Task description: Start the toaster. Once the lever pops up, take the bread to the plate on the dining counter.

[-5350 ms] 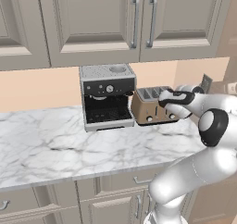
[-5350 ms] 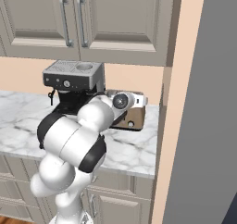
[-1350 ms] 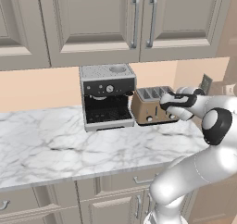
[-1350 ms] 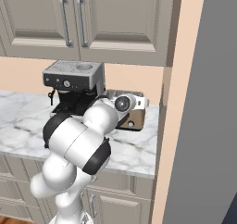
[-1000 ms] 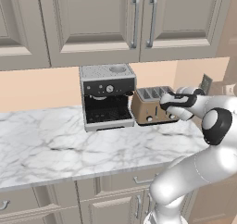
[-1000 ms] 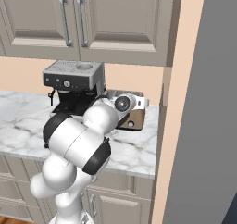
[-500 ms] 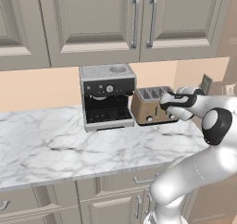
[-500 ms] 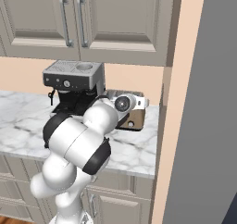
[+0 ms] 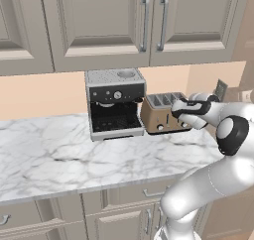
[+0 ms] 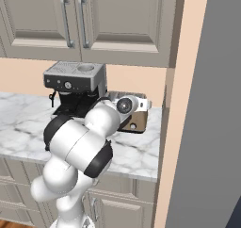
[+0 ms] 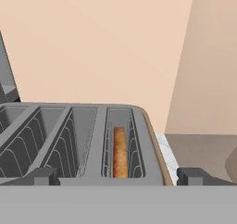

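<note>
The toaster [image 9: 162, 114] stands on the tabletop [image 9: 74, 154] beside the coffee machine [image 9: 115, 102], against the wall. The bread [image 11: 120, 152] sits low in the toaster's rightmost slot, crust edge up, as for toasting. The pincer [image 11: 118, 176] hovers at the slot end with jaws apart, empty; the bread lies just ahead, between the fingertips [image 11: 40, 175].
</note>
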You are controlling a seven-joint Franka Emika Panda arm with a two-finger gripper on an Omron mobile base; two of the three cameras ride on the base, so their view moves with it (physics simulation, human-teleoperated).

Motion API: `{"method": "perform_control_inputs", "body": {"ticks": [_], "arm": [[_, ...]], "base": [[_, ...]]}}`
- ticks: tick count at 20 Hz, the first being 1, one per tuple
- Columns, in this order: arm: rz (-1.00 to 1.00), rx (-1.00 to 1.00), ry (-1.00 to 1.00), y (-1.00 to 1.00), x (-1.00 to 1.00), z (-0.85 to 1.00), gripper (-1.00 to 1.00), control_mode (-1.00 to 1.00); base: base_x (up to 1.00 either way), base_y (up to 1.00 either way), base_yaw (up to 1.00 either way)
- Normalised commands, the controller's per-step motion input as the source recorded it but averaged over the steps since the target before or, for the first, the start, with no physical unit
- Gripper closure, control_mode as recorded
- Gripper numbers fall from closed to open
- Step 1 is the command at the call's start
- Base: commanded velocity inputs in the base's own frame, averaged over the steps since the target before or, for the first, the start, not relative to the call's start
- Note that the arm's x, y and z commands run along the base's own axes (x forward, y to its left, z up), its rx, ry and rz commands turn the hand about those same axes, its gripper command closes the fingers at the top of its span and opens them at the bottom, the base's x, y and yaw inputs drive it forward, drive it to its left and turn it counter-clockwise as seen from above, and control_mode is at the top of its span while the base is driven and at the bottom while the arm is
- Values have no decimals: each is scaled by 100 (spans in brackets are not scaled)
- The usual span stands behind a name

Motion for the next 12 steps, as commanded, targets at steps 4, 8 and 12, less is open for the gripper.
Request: {"method": "perform_control_inputs", "body": {"ticks": [4, 8, 12], "arm": [[0, 0, 0, 0, 0, 0, -100, -100], [0, 0, 0, 0, 0, 0, -100, -100], [0, 0, 0, 0, 0, 0, -100, -100]], "base": [[0, 0, 0], [0, 0, 0], [0, 0, 0]]}}
